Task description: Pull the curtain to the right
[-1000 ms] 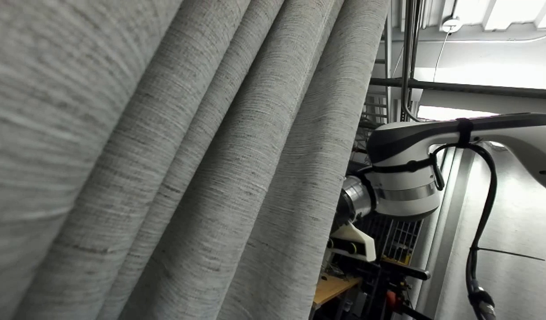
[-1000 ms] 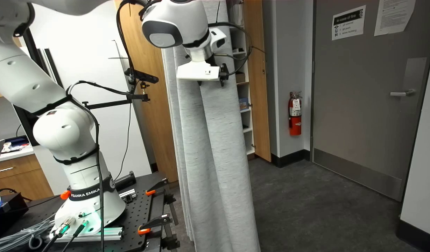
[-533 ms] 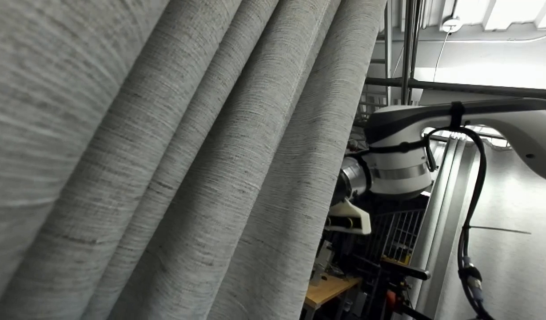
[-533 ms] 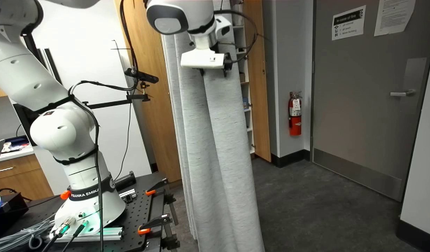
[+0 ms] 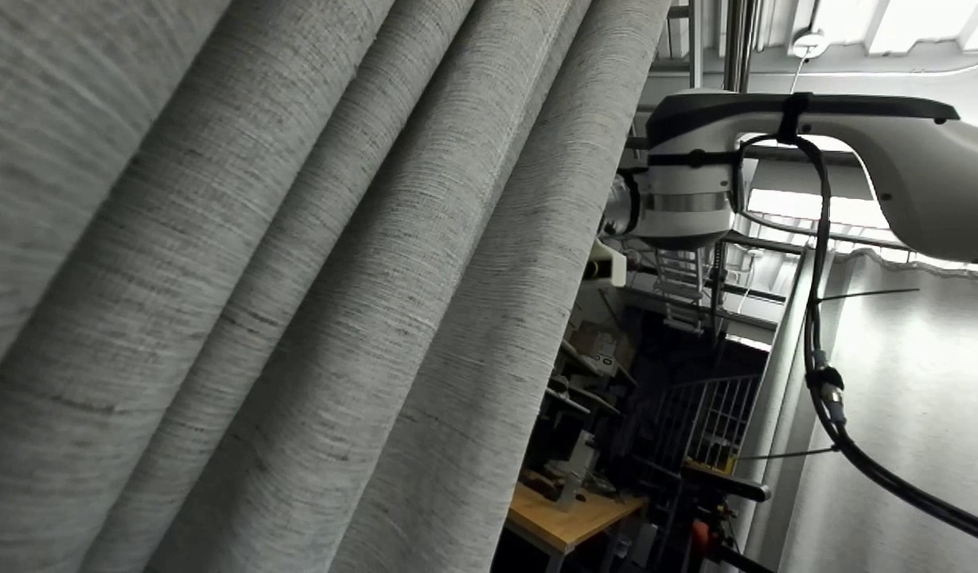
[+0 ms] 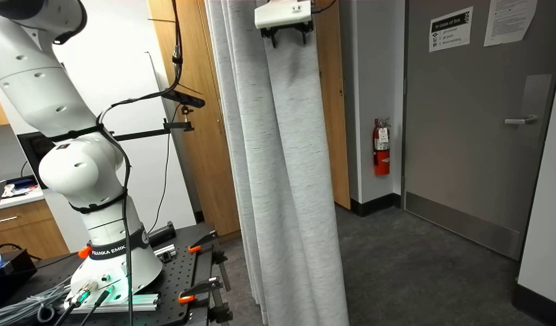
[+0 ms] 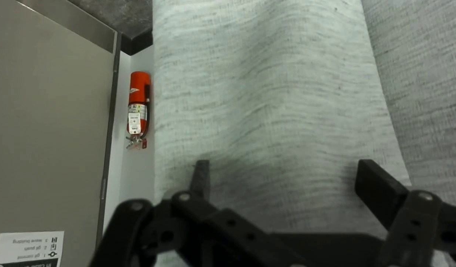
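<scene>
The light-grey curtain (image 6: 300, 181) hangs in long folds in both exterior views and fills much of an exterior view (image 5: 393, 278). In the wrist view the curtain (image 7: 265, 74) lies straight ahead of my fingers. My gripper (image 6: 289, 43) is at the top of an exterior view, in front of the curtain's upper part. In the wrist view my gripper (image 7: 283, 162) is open, its two black fingers wide apart with fabric behind and between them. The fingertips are very close to the cloth; I cannot tell if they touch. In an exterior view the curtain's edge hides the fingers.
A wooden cabinet (image 6: 196, 113) stands behind the curtain. A red fire extinguisher (image 6: 382, 151) hangs on the wall by a grey door (image 6: 477, 136). The arm's base stands on a black perforated table (image 6: 178, 271) with clamps. A camera (image 6: 185, 98) sits on a bracket beside the arm.
My arm and gripper have risen in both exterior views. The curtain has shifted a little, rightward in an exterior view that shows the door. The fingers stay apart.
</scene>
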